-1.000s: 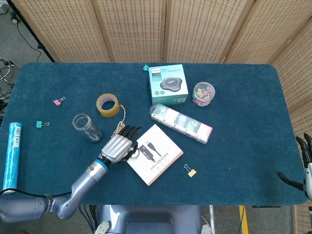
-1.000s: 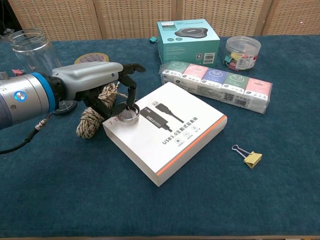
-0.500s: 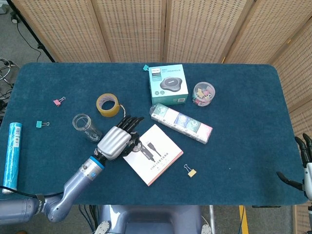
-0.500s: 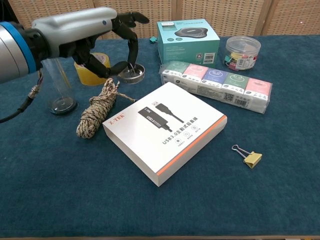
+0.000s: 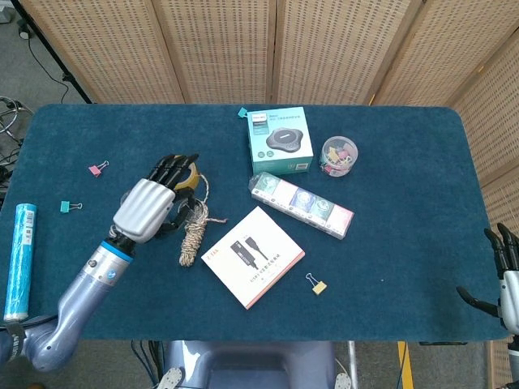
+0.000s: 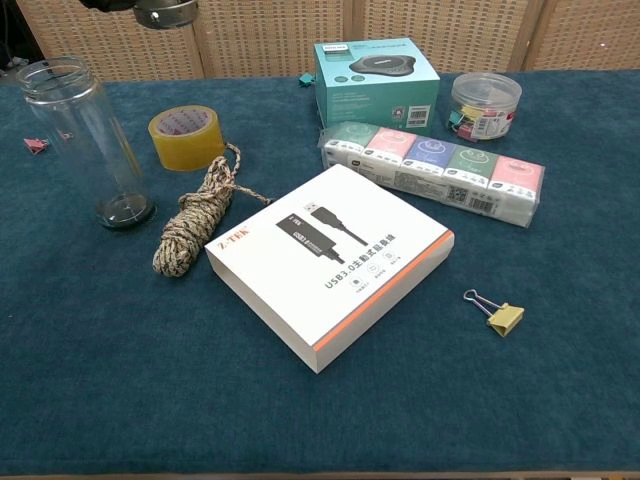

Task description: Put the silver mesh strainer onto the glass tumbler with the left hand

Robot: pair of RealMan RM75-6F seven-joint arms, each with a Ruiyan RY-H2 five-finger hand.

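My left hand [image 5: 148,207] hangs above the table left of the rope and holds the silver mesh strainer [image 6: 166,12], which shows only at the top edge of the chest view. The glass tumbler [image 6: 85,140] stands upright at the left, empty. The strainer is above the tumbler's open mouth and a little to its right. In the head view my left hand hides most of the tumbler. My right hand [image 5: 503,275] hangs open at the table's far right edge.
Yellow tape roll [image 6: 185,135] and coiled rope [image 6: 195,215] lie right of the tumbler. A white USB box [image 6: 330,260] is in the middle. A teal box [image 6: 375,80], clip jar [image 6: 484,105] and tissue pack [image 6: 435,170] sit behind. A blue roll [image 5: 19,259] lies far left.
My left hand lifted the strainer off the white box and carried it up and left toward the tumbler. It has risen almost out of the chest view. The right hand stayed put.
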